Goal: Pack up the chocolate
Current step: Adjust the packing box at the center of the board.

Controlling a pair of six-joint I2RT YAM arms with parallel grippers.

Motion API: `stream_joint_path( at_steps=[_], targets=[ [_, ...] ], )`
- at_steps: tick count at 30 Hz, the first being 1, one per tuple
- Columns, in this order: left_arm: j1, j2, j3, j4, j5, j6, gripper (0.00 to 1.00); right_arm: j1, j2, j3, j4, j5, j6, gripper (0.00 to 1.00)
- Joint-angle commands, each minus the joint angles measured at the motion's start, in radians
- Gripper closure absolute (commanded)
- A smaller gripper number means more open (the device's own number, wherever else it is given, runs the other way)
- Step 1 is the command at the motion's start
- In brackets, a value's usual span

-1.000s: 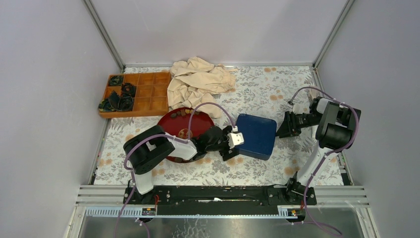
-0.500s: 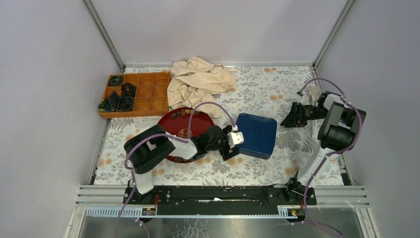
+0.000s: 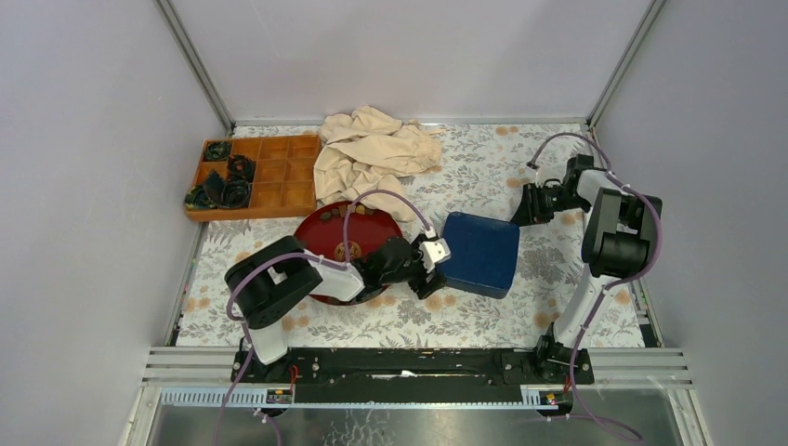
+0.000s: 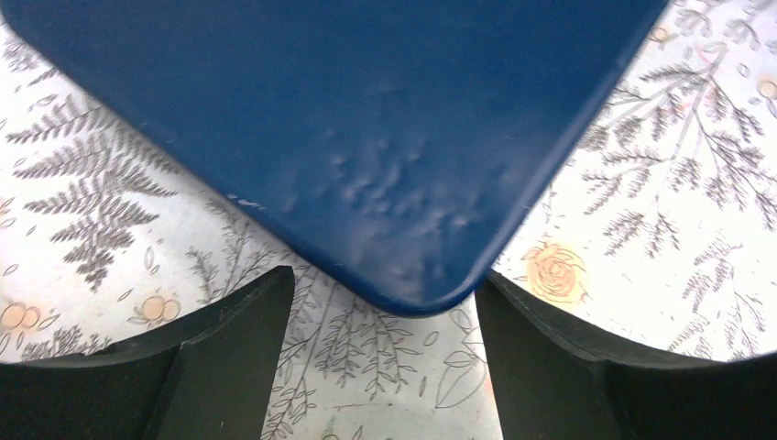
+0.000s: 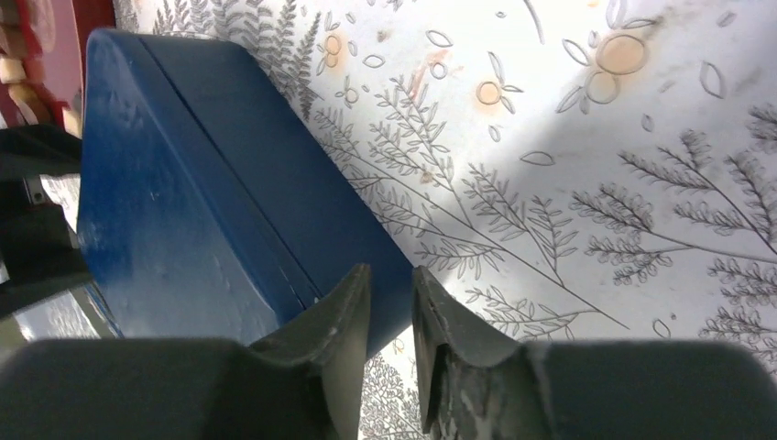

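The chocolate (image 3: 350, 213) lies as small brown pieces on a dark red plate (image 3: 321, 228); the right wrist view shows a few pale pieces (image 5: 13, 70) at its far left edge. A closed blue box (image 3: 479, 253) sits right of the plate. My left gripper (image 3: 437, 279) is open, its jaws straddling the box's near-left corner (image 4: 403, 284); the right finger (image 4: 550, 339) is against the box edge. My right gripper (image 3: 517, 216) hovers by the box's far-right corner (image 5: 275, 183). Its jaws stand a narrow gap apart with nothing between them.
An orange compartment tray (image 3: 269, 177) holding dark paper cups stands at the back left. A crumpled beige cloth (image 3: 372, 153) lies behind the plate. Grey walls close in on the left, right and back. The floral tablecloth (image 3: 558, 269) covers the table.
My right gripper swung away from the box, then came back left to its far-right corner, and its jaws narrowed. The left gripper's jaws closed in a little around the box corner.
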Motion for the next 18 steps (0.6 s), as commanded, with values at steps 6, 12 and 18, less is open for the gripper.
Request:
stream_joint_path(
  at_steps=[6, 12, 18],
  targets=[
    [0.072, 0.004, 0.056, -0.046, -0.106, -0.18, 0.3, 0.029, -0.012, 0.029, -0.328, -0.09, -0.359, 0.76],
    [0.132, 0.03, 0.095, -0.082, -0.064, -0.189, 0.31, 0.029, -0.099, -0.088, -0.329, -0.096, -0.349, 0.75],
    [0.199, 0.035, 0.126, -0.086, 0.002, -0.239, 0.29, -0.048, -0.258, -0.171, -0.166, -0.082, -0.202, 0.72]
  ],
)
